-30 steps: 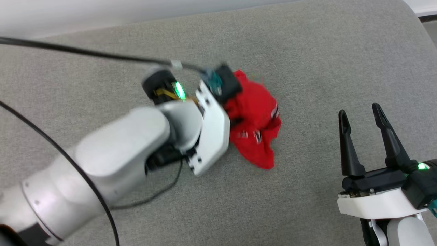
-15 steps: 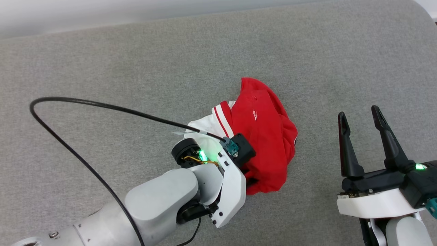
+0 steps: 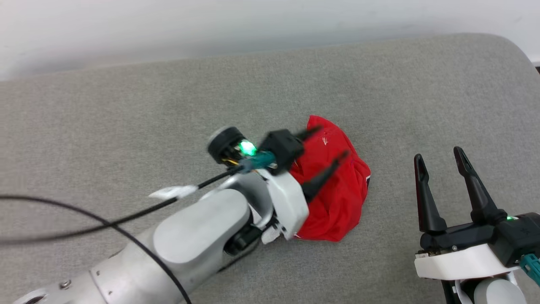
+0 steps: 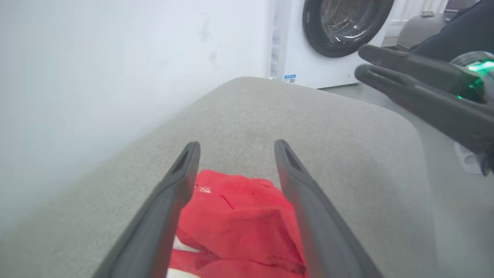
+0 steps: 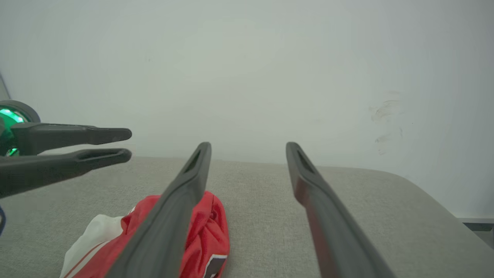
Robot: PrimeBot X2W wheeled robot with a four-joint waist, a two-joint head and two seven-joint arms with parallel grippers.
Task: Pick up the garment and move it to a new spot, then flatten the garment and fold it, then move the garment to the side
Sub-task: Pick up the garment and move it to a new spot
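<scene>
**Red T-shirt [image 3: 337,202] bunched on the grey cushion [image 3: 126,105], both grippers empty**
The left gripper [image 3: 330,143] moves well above the crumpled shirt, its fingers spread apart with nothing pinched between them. A white sleeve [image 5: 92,235] peeks out at one edge of the heap. The right gripper [image 3: 438,154] is well apart at the lower right above bare cushion, fingers wide open and empty. A washing machine [image 4: 339,34] stands beyond the cushion's far end.
</scene>
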